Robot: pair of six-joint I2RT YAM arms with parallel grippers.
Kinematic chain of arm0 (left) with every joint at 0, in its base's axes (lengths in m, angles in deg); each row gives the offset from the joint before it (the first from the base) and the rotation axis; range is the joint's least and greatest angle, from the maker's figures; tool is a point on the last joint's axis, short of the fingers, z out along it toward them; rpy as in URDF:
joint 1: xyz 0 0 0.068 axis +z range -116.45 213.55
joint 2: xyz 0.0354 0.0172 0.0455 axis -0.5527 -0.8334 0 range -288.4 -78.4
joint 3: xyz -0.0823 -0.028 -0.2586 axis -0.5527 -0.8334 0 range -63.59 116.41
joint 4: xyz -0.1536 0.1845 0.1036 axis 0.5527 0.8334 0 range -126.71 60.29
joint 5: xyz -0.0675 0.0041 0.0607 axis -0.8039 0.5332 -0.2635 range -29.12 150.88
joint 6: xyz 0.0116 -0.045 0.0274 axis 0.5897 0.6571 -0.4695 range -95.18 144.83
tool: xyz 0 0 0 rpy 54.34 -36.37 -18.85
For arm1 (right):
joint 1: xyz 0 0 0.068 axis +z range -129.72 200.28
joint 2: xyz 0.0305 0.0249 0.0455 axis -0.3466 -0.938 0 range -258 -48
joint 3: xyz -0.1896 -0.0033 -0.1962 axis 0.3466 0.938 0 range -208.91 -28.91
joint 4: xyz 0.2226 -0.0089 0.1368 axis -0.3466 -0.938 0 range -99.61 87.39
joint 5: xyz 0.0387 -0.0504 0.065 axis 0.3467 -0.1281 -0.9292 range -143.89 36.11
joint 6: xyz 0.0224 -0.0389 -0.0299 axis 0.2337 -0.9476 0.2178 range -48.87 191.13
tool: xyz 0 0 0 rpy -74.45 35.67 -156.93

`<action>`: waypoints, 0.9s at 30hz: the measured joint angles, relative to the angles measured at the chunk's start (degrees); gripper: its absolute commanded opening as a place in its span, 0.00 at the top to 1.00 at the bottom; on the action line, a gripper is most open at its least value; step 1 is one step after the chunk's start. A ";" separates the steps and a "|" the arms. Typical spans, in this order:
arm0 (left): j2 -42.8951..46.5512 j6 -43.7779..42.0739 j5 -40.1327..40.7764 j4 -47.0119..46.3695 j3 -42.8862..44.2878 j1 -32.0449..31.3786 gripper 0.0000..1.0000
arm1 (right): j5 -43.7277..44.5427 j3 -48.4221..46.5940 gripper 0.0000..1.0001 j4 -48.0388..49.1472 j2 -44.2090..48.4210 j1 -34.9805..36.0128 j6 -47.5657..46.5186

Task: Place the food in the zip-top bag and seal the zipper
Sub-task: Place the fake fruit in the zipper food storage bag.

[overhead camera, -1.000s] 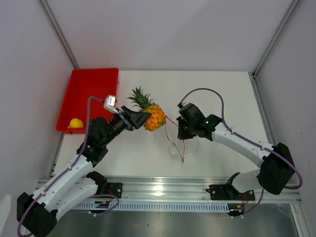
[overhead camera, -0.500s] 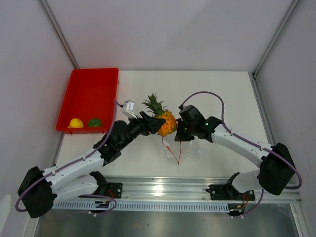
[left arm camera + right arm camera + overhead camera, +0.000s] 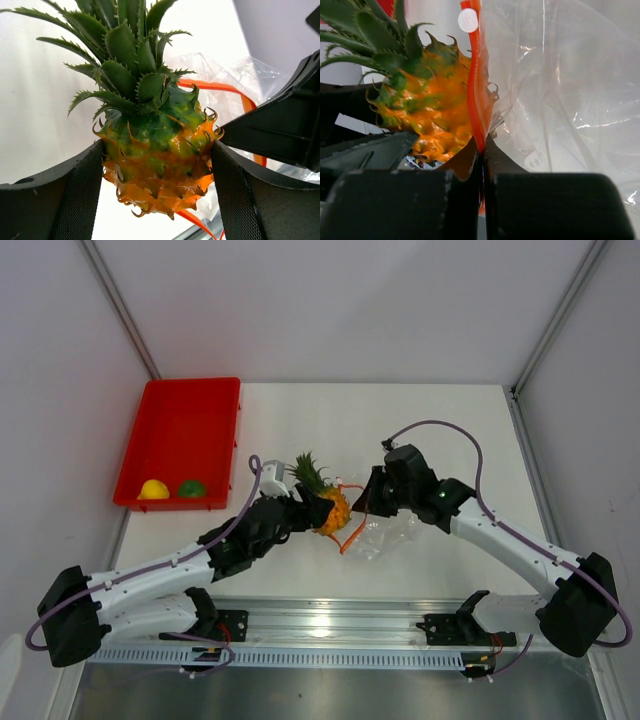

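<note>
left claw (image 3: 323, 508) grips pineapple (image 3: 159, 155); right claw (image 3: 482, 150) pinches zipper (image 3: 475, 95).

Three fruits (image 3: 330, 508); one bag (image 3: 388, 536); one tray (image 3: 185, 405)

Orange pineapple (image 3: 160, 155), green crown (image 3: 125, 55); clear bag (image 3: 560, 90), red-orange zipper (image 3: 476, 90).

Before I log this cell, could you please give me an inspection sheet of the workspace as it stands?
Surface: white table.
Job's things: pineapple at the mouth of the zip-top bag, beside its zipper, not visibly inside; lemon and green fruit in the red tray.
Clutter: nothing seen.
Grippers: left gripper shut on the pineapple; right gripper shut on the zipper.
Cables: purple cable looping over each arm.
Surroundings: white walls, metal frame posts, rail at the near edge.
</note>
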 measured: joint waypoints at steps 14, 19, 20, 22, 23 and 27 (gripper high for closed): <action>-4.83 -1.92 6.08 8.70 6.64 -4.50 1.00 | -3.19 4.44 1.00 5.31 -0.11 -0.92 2.54; -4.87 1.01 6.19 11.32 7.21 -4.96 0.99 | -4.00 8.13 1.00 7.65 0.94 -0.94 3.45; -5.01 2.12 6.51 12.48 7.74 -5.16 0.99 | -4.02 8.92 1.00 8.28 1.09 -0.94 3.72; -5.66 5.27 8.24 13.55 8.87 -5.73 0.99 | -4.61 11.10 1.00 9.22 1.38 -0.92 4.94; -6.12 6.45 8.92 14.40 9.49 -5.95 0.99 | -4.98 12.20 1.00 9.99 1.38 -0.85 5.84; -8.63 12.41 11.39 17.55 10.62 -7.17 0.99 | -4.96 15.56 1.00 12.15 1.38 -0.57 8.59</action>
